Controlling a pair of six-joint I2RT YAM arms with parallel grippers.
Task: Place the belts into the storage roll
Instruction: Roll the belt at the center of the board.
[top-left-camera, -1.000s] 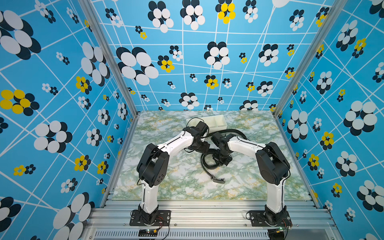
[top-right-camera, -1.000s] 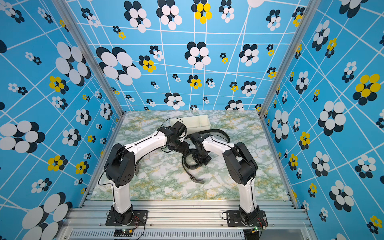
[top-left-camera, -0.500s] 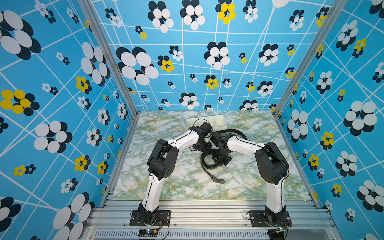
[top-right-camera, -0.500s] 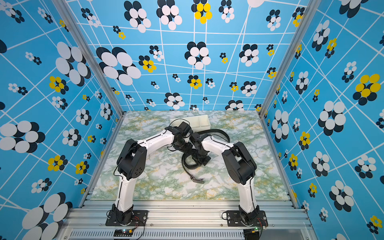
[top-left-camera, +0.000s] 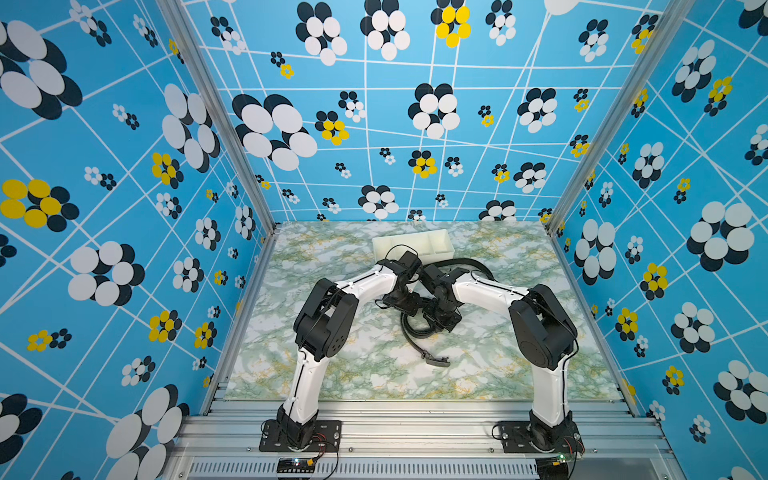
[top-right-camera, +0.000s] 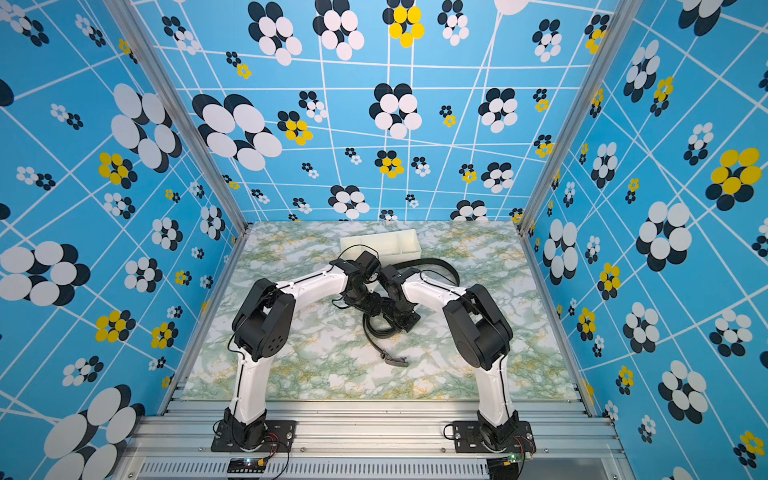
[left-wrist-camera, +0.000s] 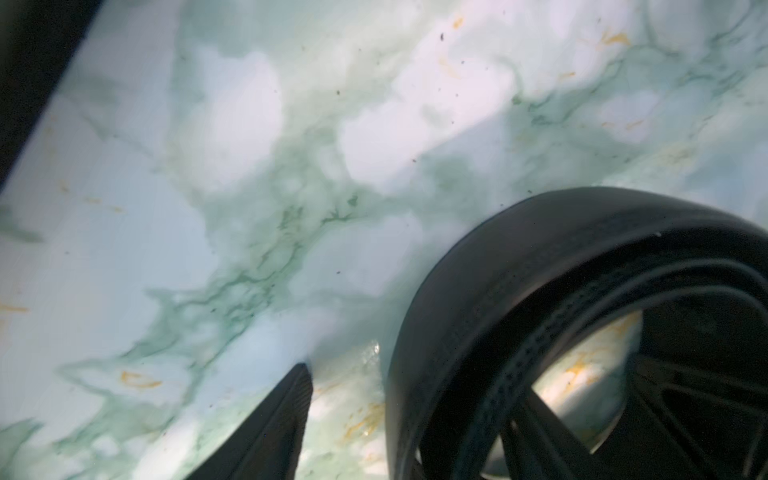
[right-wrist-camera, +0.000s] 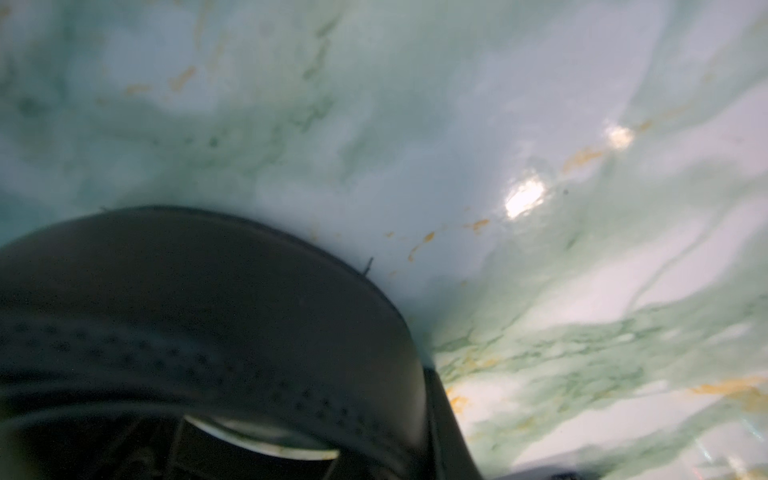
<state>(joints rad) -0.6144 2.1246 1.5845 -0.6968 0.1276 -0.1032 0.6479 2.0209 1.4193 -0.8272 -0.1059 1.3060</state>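
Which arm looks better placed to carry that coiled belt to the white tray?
Probably the right tool: it pinches the coiled belt, while the left tool's finger sits apart beside it.

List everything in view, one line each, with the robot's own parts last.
coiled belt: 1, black, mid-table at the grippers, buckle end trailing toward the front
loose belt: 1, black, curved on the table beside the tray, behind the right arm
storage tray: 1, cream-white, back of the table, no belt seen inside
table: 1, green-and-white marble
walls: 3, blue with flowers, around the table
frame: 1, aluminium, front edge
left arm: 1, white and black
right arm: 1, white and black
left gripper: 1, black, open beside the coil
right gripper: 1, black, shut on the coiled belt
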